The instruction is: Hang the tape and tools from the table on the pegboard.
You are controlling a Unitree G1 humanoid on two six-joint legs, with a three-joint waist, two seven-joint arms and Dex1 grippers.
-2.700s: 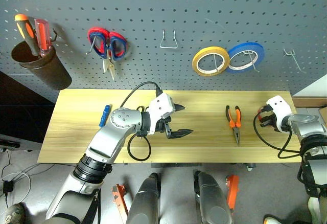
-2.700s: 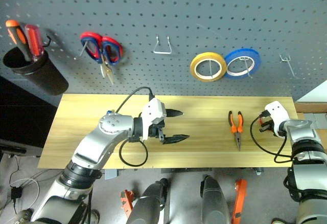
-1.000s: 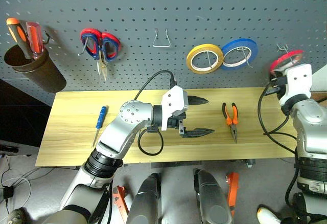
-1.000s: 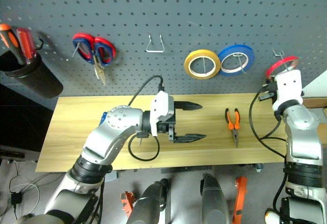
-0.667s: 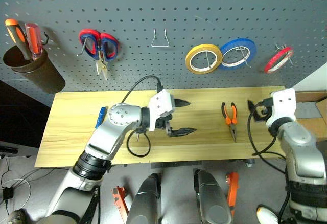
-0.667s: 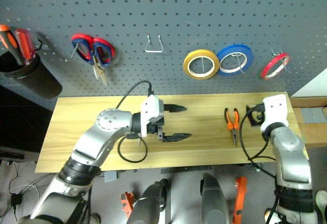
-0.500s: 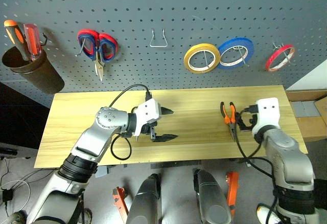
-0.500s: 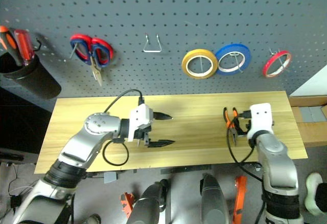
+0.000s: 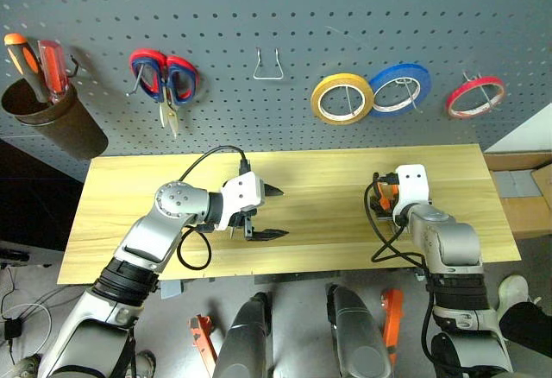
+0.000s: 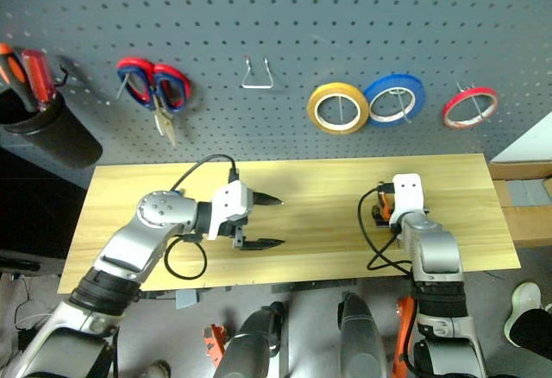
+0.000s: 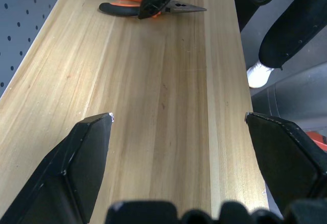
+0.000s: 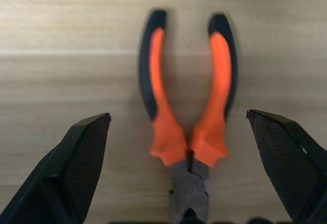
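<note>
Pliers (image 12: pixel 186 132) on table (image 12: pixel 61 40) between spread fingers of right hand (image 12: pixel 186 173) (empty); left hand (image 9: pixel 269 213) wide, empty.

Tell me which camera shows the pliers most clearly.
The right wrist view: the pliers lie flat on the table, both orange handles and the nose centred between the open right end effector's fingers. The left wrist view shows them far off, partly hidden. The head views catch just an orange sliver behind the right wrist.
</note>
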